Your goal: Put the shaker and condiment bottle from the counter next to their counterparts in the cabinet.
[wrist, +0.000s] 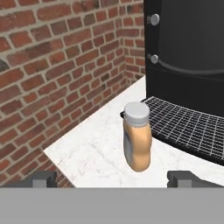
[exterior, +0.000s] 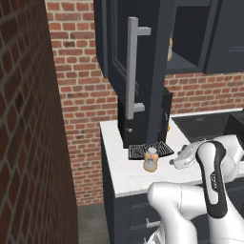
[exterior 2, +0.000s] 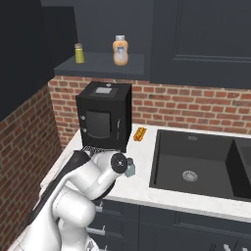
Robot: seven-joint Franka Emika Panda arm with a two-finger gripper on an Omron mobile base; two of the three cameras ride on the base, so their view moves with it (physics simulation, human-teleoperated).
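Observation:
The condiment bottle (wrist: 137,142), squat and orange with a pale cap, stands upright on the white counter (wrist: 87,153) just in front of a black drip grille. My gripper (wrist: 113,179) is open. Its two fingertips (wrist: 41,178) sit low and wide, a short way before the bottle, touching nothing. From the left base view the condiment bottle (exterior: 151,159) stands left of my white hand. The shaker (exterior 2: 130,167), small and grey-teal, stands on the counter beside my arm. The cabinet (exterior: 143,47) is open; on its shelf (exterior 2: 100,63) stand a yellowish shaker (exterior 2: 79,53) and an orange bottle (exterior 2: 120,50).
A black coffee machine (exterior 2: 104,115) stands against the brick wall under the cabinet. The open door's long grey handle (exterior: 133,71) hangs above the counter. A dark sink (exterior 2: 196,164) lies to the right. A small orange item (exterior 2: 139,133) lies by the machine.

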